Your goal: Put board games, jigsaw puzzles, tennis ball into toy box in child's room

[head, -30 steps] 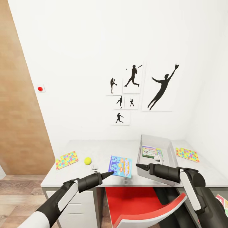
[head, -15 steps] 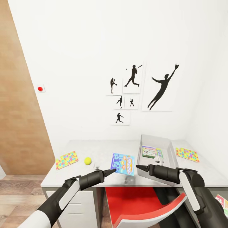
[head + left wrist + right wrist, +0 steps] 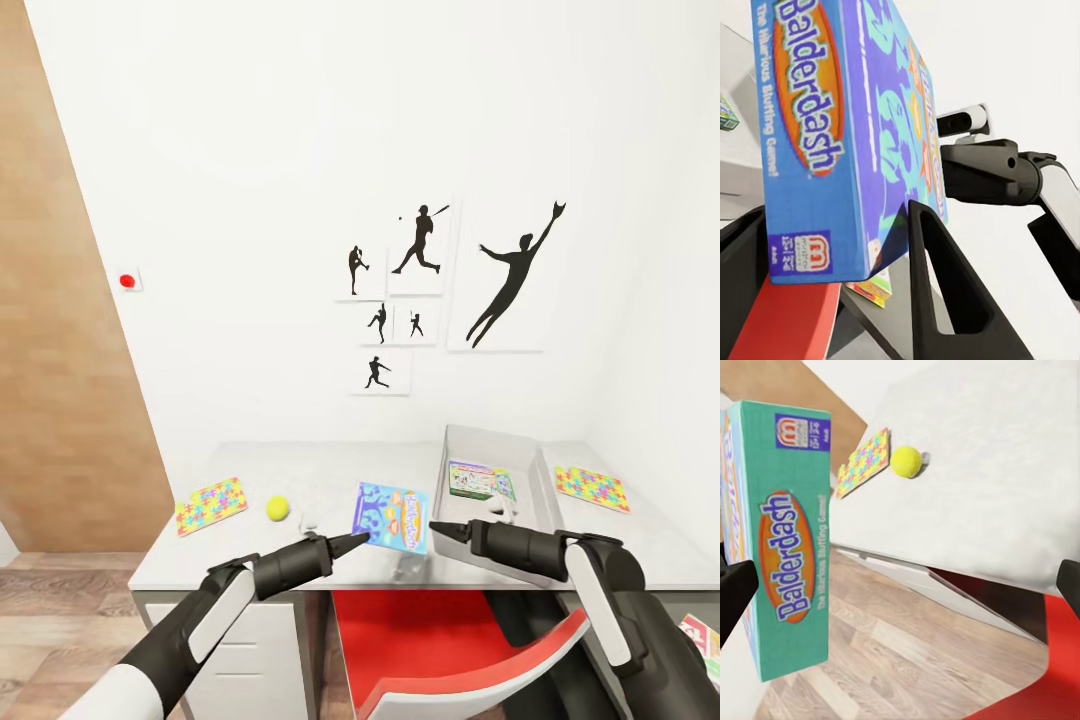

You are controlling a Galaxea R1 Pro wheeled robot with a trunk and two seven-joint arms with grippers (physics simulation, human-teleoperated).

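Left end effector (image 3: 352, 541) grips the blue Balderdash game box (image 3: 390, 517) by its near left edge, holding it tilted up above the near middle of the desk (image 3: 330, 470); in the left wrist view the box (image 3: 847, 135) sits clamped between the two dark fingers (image 3: 945, 300). Right end effector (image 3: 440, 529) points toward the right side of that same box from just beside it; the right wrist view shows the box's teal edge (image 3: 784, 540) close ahead with one fingertip at each edge of the picture, so its jaws stand spread and hold nothing.

Just right of the raised box lies the toy box (image 3: 520, 455), a shallow grey tray on the desk, with a printed game box (image 3: 478, 480) lying flat inside it. Farther right, on the desk beyond the tray, rests a jigsaw puzzle box (image 3: 592, 488). At the left end of the desk lies the second jigsaw puzzle box (image 3: 211, 505), and the tennis ball (image 3: 278, 508) sits just right of it, apart from the puzzle; both show in the right wrist view as well, puzzle (image 3: 862, 461) and ball (image 3: 906, 461).

A red chair (image 3: 440, 640) stands tucked under the near edge of the desk. Black baseball-player silhouettes (image 3: 510, 280) hang on the white wall behind.
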